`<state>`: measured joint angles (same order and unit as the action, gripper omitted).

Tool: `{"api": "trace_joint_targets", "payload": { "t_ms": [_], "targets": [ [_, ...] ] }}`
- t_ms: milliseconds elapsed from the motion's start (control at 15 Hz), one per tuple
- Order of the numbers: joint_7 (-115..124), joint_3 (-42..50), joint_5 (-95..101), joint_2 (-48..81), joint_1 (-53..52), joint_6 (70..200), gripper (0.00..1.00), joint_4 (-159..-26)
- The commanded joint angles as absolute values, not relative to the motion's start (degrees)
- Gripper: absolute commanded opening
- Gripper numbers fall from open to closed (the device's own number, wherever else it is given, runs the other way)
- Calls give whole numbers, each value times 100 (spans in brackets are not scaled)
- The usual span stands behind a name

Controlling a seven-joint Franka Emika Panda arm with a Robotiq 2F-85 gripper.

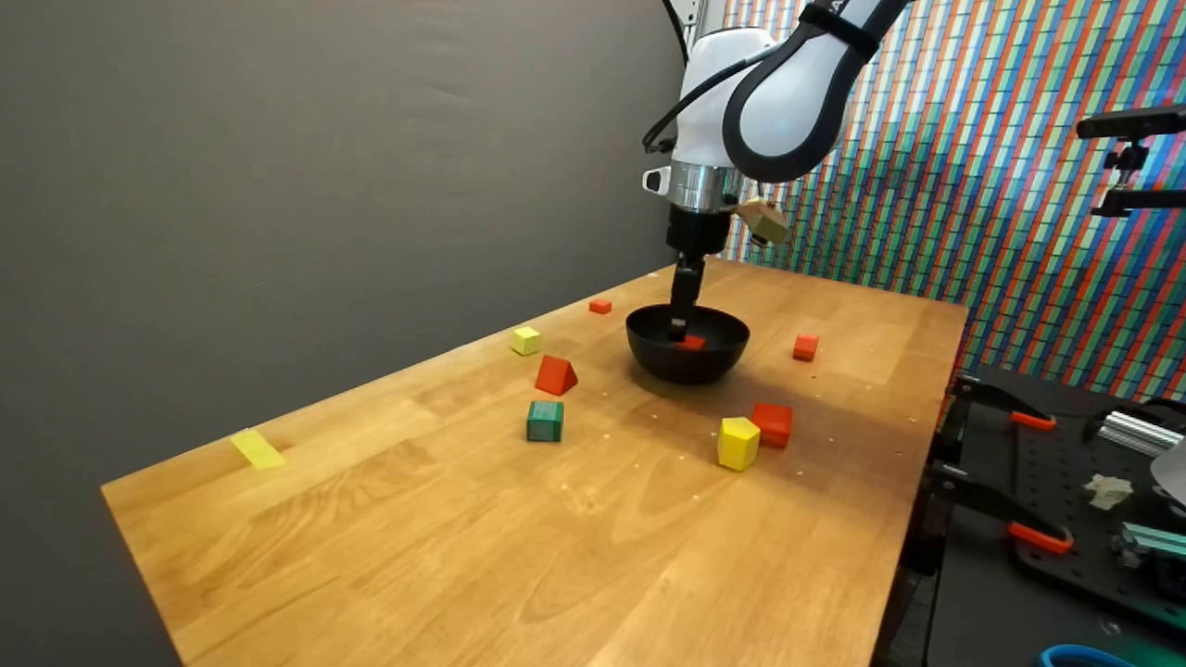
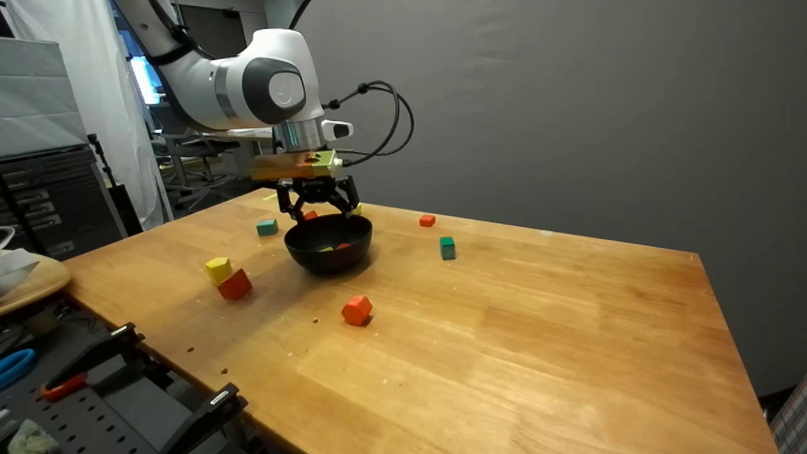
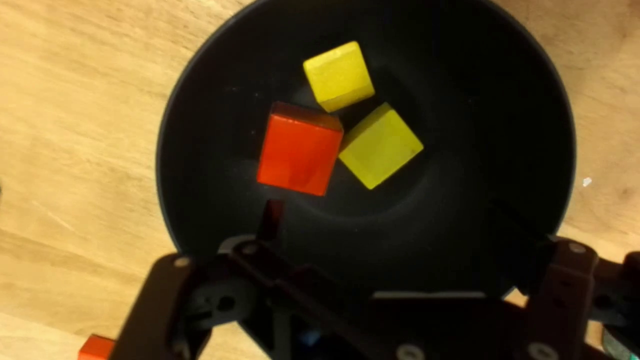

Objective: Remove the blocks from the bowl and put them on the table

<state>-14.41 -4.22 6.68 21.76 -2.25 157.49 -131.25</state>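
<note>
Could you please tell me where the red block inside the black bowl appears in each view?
In an exterior view, the red block is right of centre.
In an exterior view, the red block is left of and slightly below centre.
In the wrist view, the red block is just left of and above centre.
Shared landmark: the black bowl, around the block in all three.
</note>
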Motion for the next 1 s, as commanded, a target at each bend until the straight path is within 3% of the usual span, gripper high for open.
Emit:
{"api": "trace_joint_targets", "payload": {
  "t_ms": [0,733,867,933],
  "targets": [
    [-1054,-368,525,2660,-198,16101,100,-12748],
    [245,365,923,2594,-804,16105,96,-12916],
    [278,308,895,2612,-845,16041,85,-12935],
    [302,302,893,2613,-874,15993,68,-12946]
  ]
}}
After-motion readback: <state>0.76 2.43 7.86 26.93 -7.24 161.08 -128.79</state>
